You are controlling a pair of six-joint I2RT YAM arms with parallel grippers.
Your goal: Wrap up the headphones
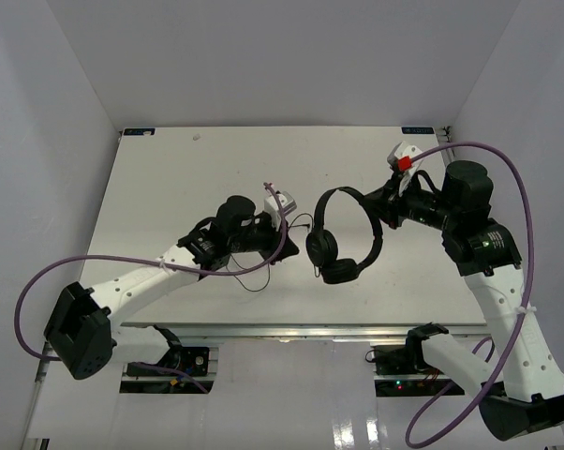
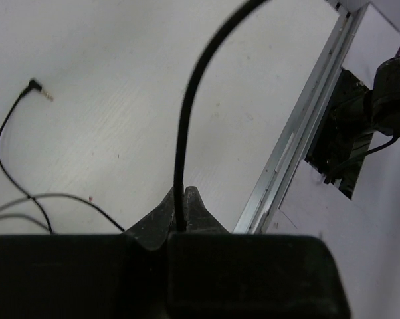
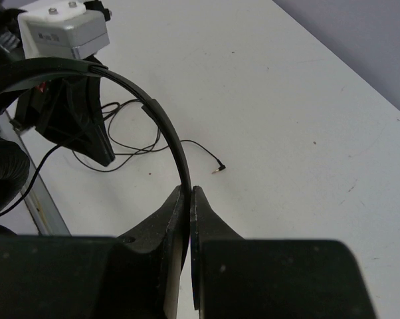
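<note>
The headphones (image 1: 322, 247) are mid-tabletop (image 1: 188, 178) between the hands, with the left hand (image 2: 181, 206) on their left pinching the cord (image 3: 130, 154) and the right hand (image 3: 189, 199) on their right pinching the headband (image 3: 167, 126). Slack cord lies looped on the tabletop beside the left hand.

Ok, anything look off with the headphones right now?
Nothing damaged. The right gripper pinches the headband, the left gripper pinches the cord; the rest of it sprawls in loose loops on the table, plug end free, nothing wrapped yet.

Black headphones (image 1: 324, 248), thin arched headband (image 1: 343, 191), earcups (image 1: 340, 272) close together, cord (image 2: 180, 146) looping loosely
</note>
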